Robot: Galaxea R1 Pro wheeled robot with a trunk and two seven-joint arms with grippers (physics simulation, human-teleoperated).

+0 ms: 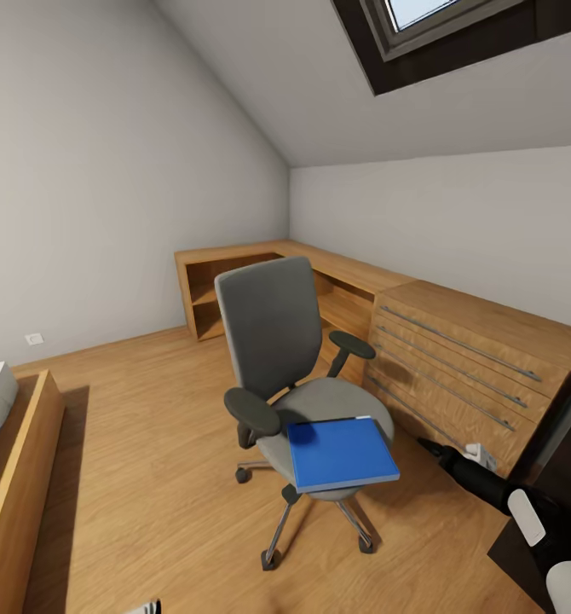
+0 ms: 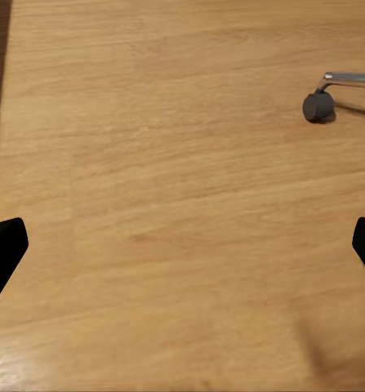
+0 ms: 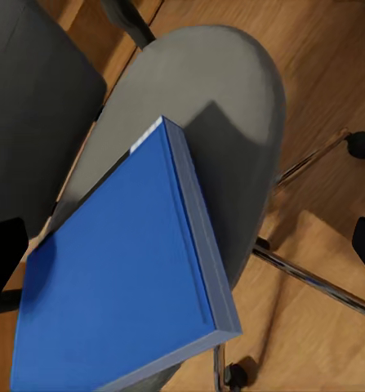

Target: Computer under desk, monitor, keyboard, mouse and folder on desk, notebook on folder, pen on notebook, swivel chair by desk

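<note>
Head cam: swivel chair (image 1: 296,358) stands mid-room on the wood floor (image 1: 149,477), grey back toward 11 o'clock, seat toward 5 o'clock. Blue folder (image 1: 341,452) lies flat on the seat's front edge, one corner hanging past the rim. Wooden drawer chest (image 1: 464,375) sits at 3 o'clock of the chair, close to it; low wooden shelf unit (image 1: 234,281) runs along the walls behind, at 12. Bed frame edge (image 1: 17,477) at 9 o'clock, well apart from the chair. Skylight (image 1: 439,21) up at 1 o'clock.

Right arm (image 1: 490,486) reaches in from 4 o'clock, its tip near the folder's right side, not touching as far as I can tell.

Right wrist cam: right gripper (image 3: 190,245) hovers over the folder (image 3: 125,278), fingers spread wide, dark tips at both frame edges, nothing between them but air. Chrome legs & castors show below the seat (image 3: 223,90).

Left wrist cam: left gripper (image 2: 186,249) also spread wide, over bare floor; one castor (image 2: 318,106) w/ a chrome leg nearby.
</note>
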